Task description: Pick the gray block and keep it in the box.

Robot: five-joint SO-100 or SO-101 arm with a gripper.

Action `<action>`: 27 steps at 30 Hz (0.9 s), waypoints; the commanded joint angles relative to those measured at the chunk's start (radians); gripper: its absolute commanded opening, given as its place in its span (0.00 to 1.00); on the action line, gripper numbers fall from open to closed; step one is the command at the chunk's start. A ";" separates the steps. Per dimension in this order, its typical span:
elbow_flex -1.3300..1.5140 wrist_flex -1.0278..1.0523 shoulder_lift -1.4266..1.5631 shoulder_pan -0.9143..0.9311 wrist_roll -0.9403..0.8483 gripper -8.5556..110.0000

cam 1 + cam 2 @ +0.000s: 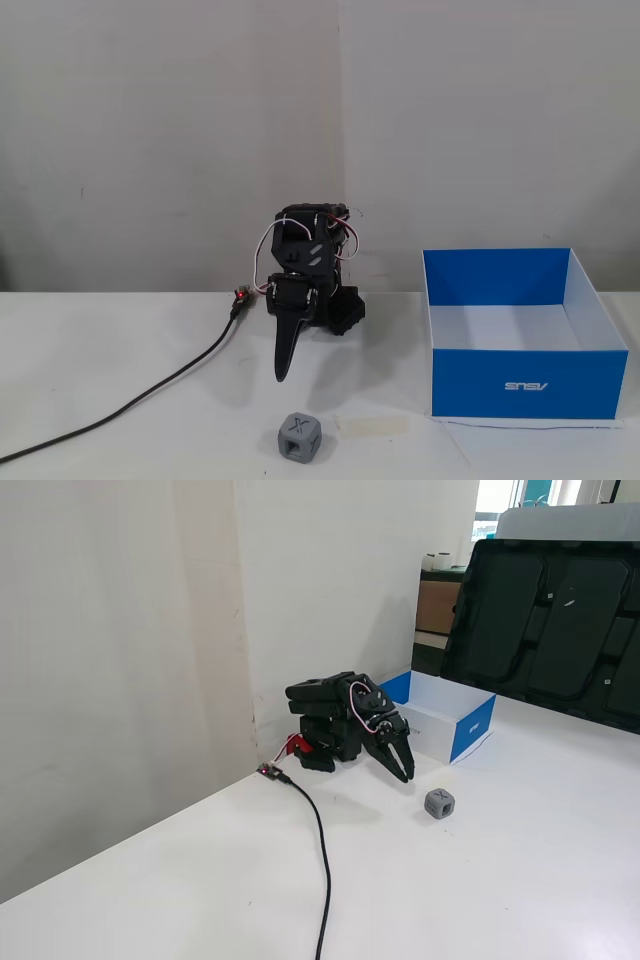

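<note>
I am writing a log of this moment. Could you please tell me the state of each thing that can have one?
gripper: shut, empty, pointing down at the table.
gray block: free on the table, X face up, outside the box.
box: open, upright, nothing visible inside.
cable: lying loose on the table.

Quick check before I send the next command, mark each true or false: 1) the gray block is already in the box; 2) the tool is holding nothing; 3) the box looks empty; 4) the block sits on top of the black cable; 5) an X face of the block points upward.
1) False. The gray block sits on the table, outside the box.
2) True. The tool hangs above the table with nothing in it, apart from the block.
3) True. Only the white inside of the box shows in both fixed views.
4) False. The black cable runs off to the left in a fixed view, well clear of the block.
5) True.
</note>
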 commanded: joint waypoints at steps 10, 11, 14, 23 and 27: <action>0.002 0.003 0.118 -0.015 0.003 0.07; 0.002 0.003 0.118 -0.015 0.003 0.07; 0.002 0.003 0.118 -0.015 0.003 0.08; 0.000 0.005 0.118 0.002 0.015 0.07; -0.014 0.029 0.118 0.025 0.012 0.07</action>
